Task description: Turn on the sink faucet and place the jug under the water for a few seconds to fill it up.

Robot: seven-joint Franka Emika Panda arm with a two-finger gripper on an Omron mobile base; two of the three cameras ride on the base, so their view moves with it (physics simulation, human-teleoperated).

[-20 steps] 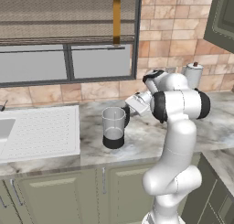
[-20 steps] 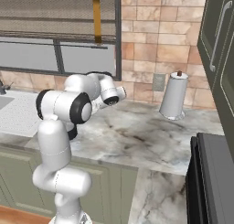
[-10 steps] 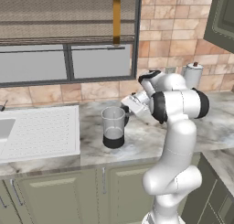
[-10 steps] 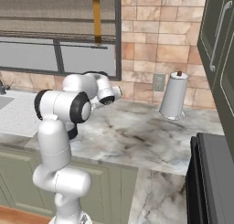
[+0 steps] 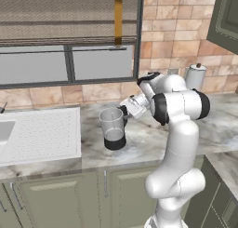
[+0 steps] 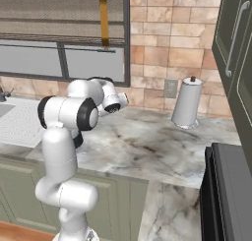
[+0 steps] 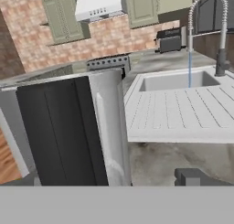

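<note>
The jug (image 5: 113,129), clear with a black base, stands tilted slightly left on the marble counter just right of the drainboard. My gripper (image 5: 127,110) hangs open right beside the jug's handle side, at rim height, holding nothing. In the hand view the jug (image 7: 109,122) looms close on the left with its black handle (image 7: 59,131) facing me, and one fingertip (image 7: 189,176) shows at the lower right. Beyond it lies the sink (image 7: 178,81), with the sink faucet (image 7: 206,1) arching over it. The water (image 7: 189,67) falls as a thin blue stream into the basin.
The dotted drainboard (image 5: 42,134) lies between the jug and the basin. A white-grey lidded canister (image 6: 187,105) stands at the back wall to the right. A dark stove (image 6: 231,186) sits at the far right, and a window runs above the counter.
My hand has slid left and slightly down, closing the gap to the jug's handle side. The jug has tipped slightly left and the jaws stay wide.
</note>
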